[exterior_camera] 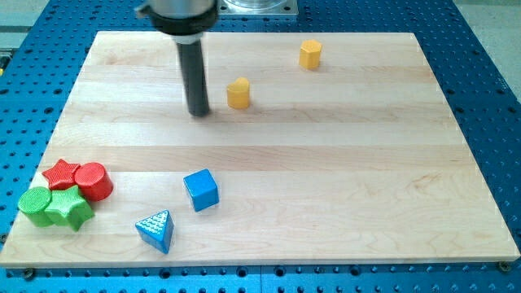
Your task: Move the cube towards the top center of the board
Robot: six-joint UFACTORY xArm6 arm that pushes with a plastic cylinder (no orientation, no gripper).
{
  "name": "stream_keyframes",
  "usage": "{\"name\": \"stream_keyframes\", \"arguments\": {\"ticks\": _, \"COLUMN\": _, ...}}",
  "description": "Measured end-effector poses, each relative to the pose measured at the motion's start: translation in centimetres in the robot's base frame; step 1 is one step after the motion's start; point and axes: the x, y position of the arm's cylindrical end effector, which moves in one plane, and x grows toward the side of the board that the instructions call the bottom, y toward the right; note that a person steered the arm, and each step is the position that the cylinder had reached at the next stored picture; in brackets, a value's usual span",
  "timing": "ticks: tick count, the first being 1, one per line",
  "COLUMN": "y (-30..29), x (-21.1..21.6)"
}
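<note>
The blue cube (201, 190) sits on the wooden board (326, 163) at the view's lower left of centre. My tip (199, 113) is at the view's upper left of centre, well above the cube and apart from it. A yellow block (238, 94) stands just to the right of my tip, with a small gap between them.
A yellow hexagonal block (310, 54) stands near the top edge, right of centre. A blue triangular block (155, 229) lies near the bottom edge. At the lower left a red star (62, 173), a red cylinder (93, 181), a green cylinder (34, 204) and a green star (70, 207) cluster together.
</note>
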Motion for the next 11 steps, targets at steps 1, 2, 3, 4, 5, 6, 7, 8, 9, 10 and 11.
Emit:
{"name": "stream_keyframes", "arguments": {"ticks": 1, "y": 14.1, "x": -1.7}}
{"name": "stream_keyframes", "arguments": {"ticks": 2, "y": 18.1, "x": -2.9}}
{"name": "stream_keyframes", "arguments": {"ticks": 3, "y": 11.6, "x": -4.0}}
{"name": "stream_keyframes", "arguments": {"ticks": 4, "y": 18.1, "x": -5.8}}
{"name": "stream_keyframes", "arguments": {"ticks": 5, "y": 19.9, "x": -4.3}}
{"name": "stream_keyframes", "arguments": {"ticks": 6, "y": 16.7, "x": 5.1}}
{"name": "stream_keyframes", "arguments": {"ticks": 7, "y": 14.1, "x": 15.4}}
{"name": "stream_keyframes", "arguments": {"ticks": 8, "y": 9.2, "x": 19.5}}
{"name": "stream_keyframes", "arguments": {"ticks": 9, "y": 4.6, "x": 17.6}}
{"name": "stream_keyframes", "arguments": {"ticks": 10, "y": 1.0, "x": 18.4}}
{"name": "stream_keyframes", "arguments": {"ticks": 11, "y": -0.3, "x": 19.8}}
